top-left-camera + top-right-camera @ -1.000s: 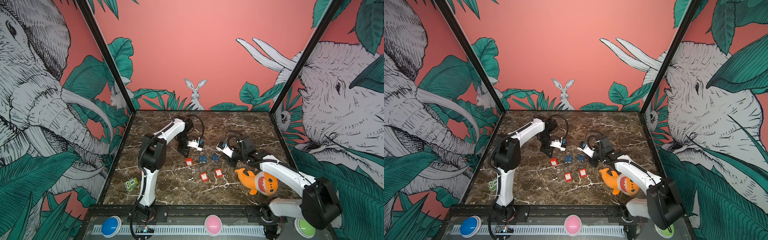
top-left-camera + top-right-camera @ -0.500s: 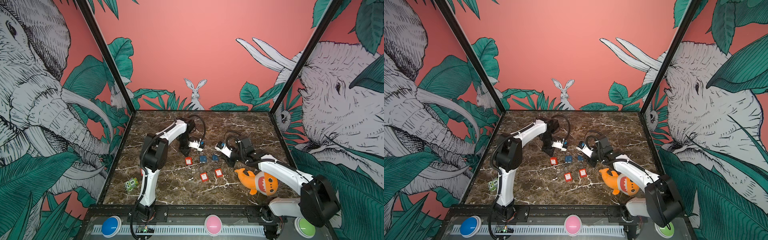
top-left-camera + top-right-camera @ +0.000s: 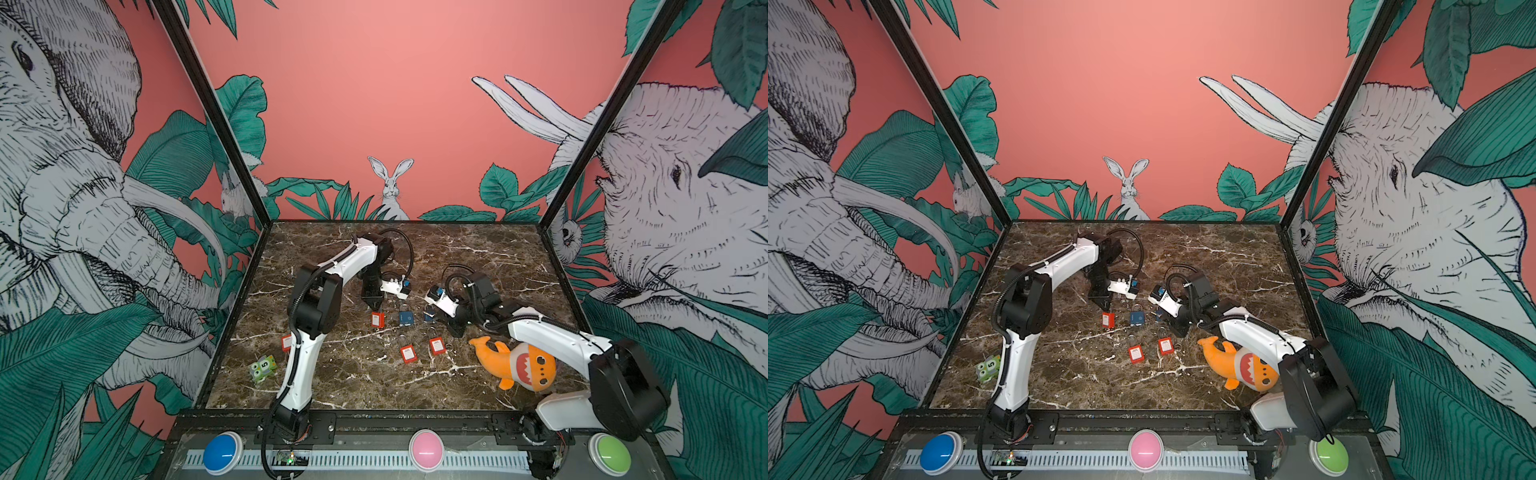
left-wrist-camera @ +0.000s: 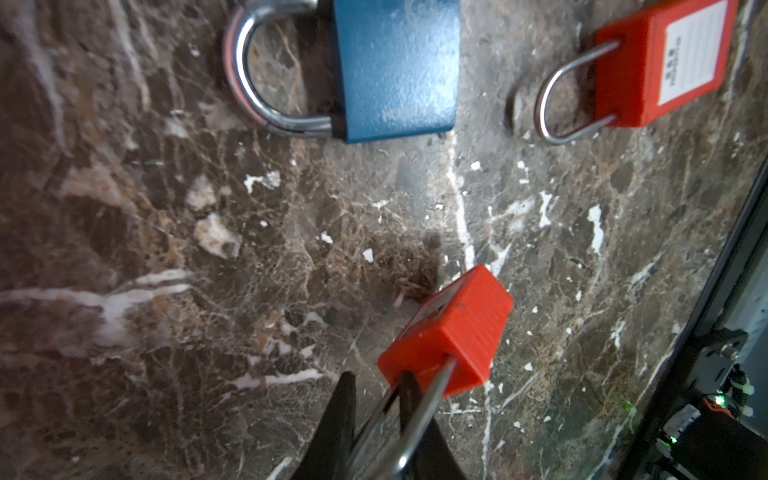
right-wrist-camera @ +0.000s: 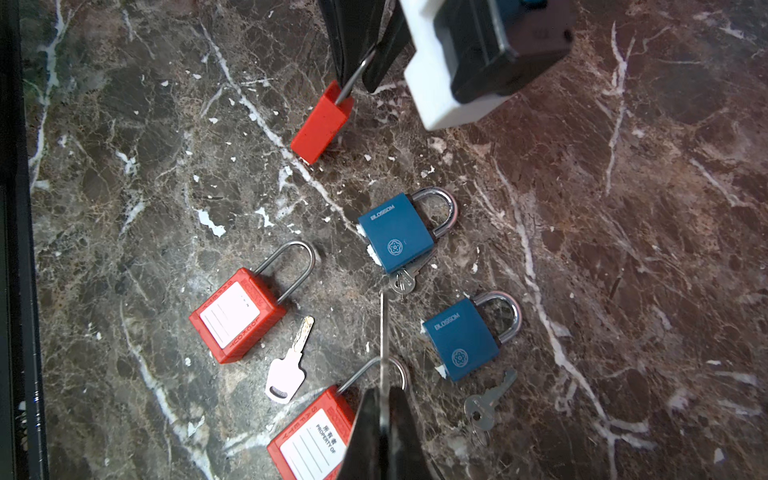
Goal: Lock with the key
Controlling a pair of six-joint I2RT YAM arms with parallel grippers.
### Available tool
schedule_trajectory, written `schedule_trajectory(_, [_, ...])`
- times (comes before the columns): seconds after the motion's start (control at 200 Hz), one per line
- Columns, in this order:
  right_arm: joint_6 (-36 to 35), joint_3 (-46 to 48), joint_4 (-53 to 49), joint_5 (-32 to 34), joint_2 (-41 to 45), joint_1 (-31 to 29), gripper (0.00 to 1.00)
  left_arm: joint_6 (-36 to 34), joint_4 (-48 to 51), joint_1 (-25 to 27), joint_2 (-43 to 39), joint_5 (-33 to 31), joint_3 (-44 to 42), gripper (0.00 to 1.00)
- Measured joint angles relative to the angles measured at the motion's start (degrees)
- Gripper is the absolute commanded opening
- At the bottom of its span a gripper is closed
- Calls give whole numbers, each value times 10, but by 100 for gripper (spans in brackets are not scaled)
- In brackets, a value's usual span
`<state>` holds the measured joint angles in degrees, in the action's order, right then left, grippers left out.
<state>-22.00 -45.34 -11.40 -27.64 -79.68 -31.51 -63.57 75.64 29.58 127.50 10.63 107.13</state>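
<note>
One red padlock [image 4: 453, 328], shackle at left gripper [image 4: 378, 380]

Left arm [image 3: 304, 363] and right arm [image 3: 557, 337]: white link shells, black joint housings, and black corrugated cable conduit running along each. The base joints are black and stand on either side of the pink button [image 3: 427, 449]. Wrist camera mount [image 3: 392, 287]: white, carrying a black-and-blue module. Left gripper [image 4: 378, 376] and right gripper [image 5: 383, 390]: plain black fingers tapering to narrow tips.
</note>
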Motion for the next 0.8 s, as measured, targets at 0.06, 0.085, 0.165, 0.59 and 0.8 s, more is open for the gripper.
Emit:
schedule_trajectory(0.06, [5, -2, 0, 0, -1, -1, 0, 8, -4, 0, 1, -2, 0, 23])
schedule_trajectory(0.085, [7, -2, 0, 0, -2, -2, 0, 12, -5, 0, 1, -3, 0, 24])
schedule_trajectory(0.165, [15, -4, 1, 0, -3, -5, 0, 26, -8, -2, 1, -5, 0, 25])
schedule_trajectory(0.59, [40, -5, 5, 11, -18, -32, 0, 57, -74, -12, 1, 2, -23, 47])
schedule_trajectory(0.8, [50, -11, 4, 23, -20, -45, 0, 57, -92, -12, -3, 1, -24, 51])
